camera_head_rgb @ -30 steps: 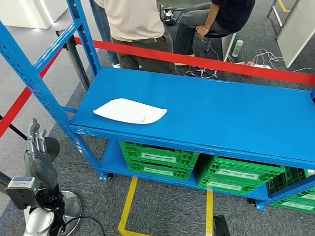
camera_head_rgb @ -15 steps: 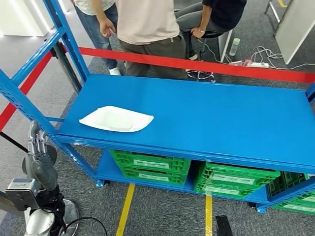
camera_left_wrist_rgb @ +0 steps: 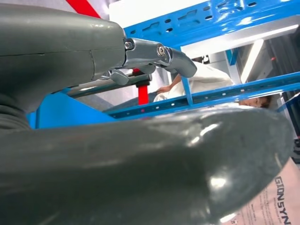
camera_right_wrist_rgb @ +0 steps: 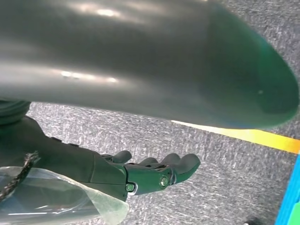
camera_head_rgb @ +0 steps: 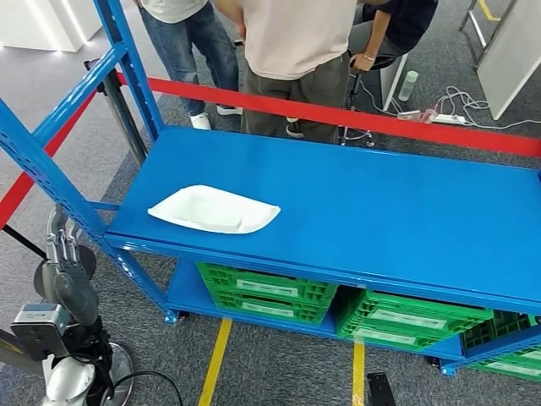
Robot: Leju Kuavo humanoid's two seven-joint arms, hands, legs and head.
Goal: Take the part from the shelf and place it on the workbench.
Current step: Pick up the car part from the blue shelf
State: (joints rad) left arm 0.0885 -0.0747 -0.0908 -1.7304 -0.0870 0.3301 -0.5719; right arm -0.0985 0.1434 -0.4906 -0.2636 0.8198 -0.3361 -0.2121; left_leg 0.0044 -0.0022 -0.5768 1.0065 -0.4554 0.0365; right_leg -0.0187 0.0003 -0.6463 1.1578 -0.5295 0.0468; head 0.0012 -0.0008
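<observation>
The part (camera_head_rgb: 214, 209) is a flat white piece, smooth and thin, rounded at one end and tapering to a point at the other. It lies on the glossy blue metal shelf (camera_head_rgb: 383, 211), near the shelf's left front corner. Compared with half a second ago the whole picture has slid a bit, so that's the camera moving; the part hasn't budged on the shelf. The left hand (camera_head_rgb: 62, 254) hangs low beside the perforated blue upright (camera_head_rgb: 45, 165), fingers (camera_left_wrist_rgb: 169, 56) loosely extended and holding nothing. The right hand (camera_right_wrist_rgb: 155, 173) hangs over grey carpet, its fingers apart and gently curved, also empty. On the lower shelf sit green slatted plastic crates (camera_head_rgb: 268, 288); can't tell what's inside. People stand behind the red rail (camera_head_rgb: 357, 118).
</observation>
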